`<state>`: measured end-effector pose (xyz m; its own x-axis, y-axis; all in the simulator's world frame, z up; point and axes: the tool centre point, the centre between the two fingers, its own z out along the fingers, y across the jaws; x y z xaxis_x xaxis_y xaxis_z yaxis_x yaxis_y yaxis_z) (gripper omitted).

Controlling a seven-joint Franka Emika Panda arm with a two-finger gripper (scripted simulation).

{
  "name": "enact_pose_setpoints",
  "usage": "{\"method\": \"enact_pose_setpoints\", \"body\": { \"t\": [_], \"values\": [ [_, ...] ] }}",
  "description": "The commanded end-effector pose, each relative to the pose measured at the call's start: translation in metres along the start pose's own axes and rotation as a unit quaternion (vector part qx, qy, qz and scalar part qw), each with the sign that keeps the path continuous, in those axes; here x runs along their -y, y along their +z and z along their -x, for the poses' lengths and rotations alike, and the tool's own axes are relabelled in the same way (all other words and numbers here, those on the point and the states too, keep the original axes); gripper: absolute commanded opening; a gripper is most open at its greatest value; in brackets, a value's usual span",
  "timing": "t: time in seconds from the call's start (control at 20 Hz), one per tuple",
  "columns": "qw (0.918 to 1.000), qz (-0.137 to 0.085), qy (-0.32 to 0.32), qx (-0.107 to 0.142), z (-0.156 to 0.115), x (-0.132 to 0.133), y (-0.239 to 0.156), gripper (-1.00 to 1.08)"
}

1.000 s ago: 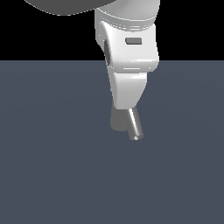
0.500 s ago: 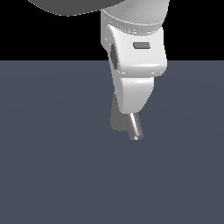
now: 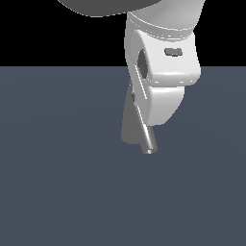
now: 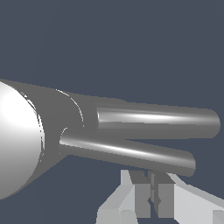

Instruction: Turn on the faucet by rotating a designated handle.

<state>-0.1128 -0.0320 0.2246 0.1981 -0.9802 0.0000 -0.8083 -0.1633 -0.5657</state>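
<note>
In the exterior view the white arm comes down from the top of the picture and covers most of the faucet (image 3: pixel 128 126), whose grey leaning body shows only as a strip along the arm's edge on the exterior view's left, standing on the dark blue-grey bench (image 3: pixel 53 182). A shiny tube (image 3: pixel 148 139), which reads as the spout, slants down out from under the arm toward the exterior view's right and ends in a round open tip. The end effector itself is hidden behind the arm's last link in that view. The wrist view looks along the faucet from close by: its bright round cap (image 4: pixel 17 140) fills one side, and two tubes run out from the dark collar beside it, the thicker spout (image 4: pixel 157 120) and the slimmer handle (image 4: pixel 131 153), lying close together and nearly parallel. The end effector (image 4: pixel 151 197) sits just beside the handle, on the side away from the spout, near the rod's free end. Its two fingers (image 4: pixel 140 199) stand pressed together with only a thin seam between the dark pads, and nothing is held between them. Whether the fingertips touch the handle cannot be told; in the wrist view they come right up to its edge.
</note>
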Motion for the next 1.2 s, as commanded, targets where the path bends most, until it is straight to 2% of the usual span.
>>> {"method": "enact_pose_setpoints", "body": {
  "t": [0.0,0.45,0.5,0.55,1.15],
  "values": [
    [0.9999,0.001,0.009,-0.008,-0.020,-0.004,-0.001,-1.00],
    [0.9999,0.004,0.012,-0.010,-0.061,-0.012,-0.001,-1.00],
    [0.9999,0.004,0.012,-0.010,-0.061,-0.012,-0.001,-1.00],
    [1.0000,-0.001,-0.006,0.003,-0.040,-0.003,0.000,-1.00],
    [1.0000,0.001,0.001,-0.001,-0.068,0.011,-0.001,-1.00]
  ]
}}
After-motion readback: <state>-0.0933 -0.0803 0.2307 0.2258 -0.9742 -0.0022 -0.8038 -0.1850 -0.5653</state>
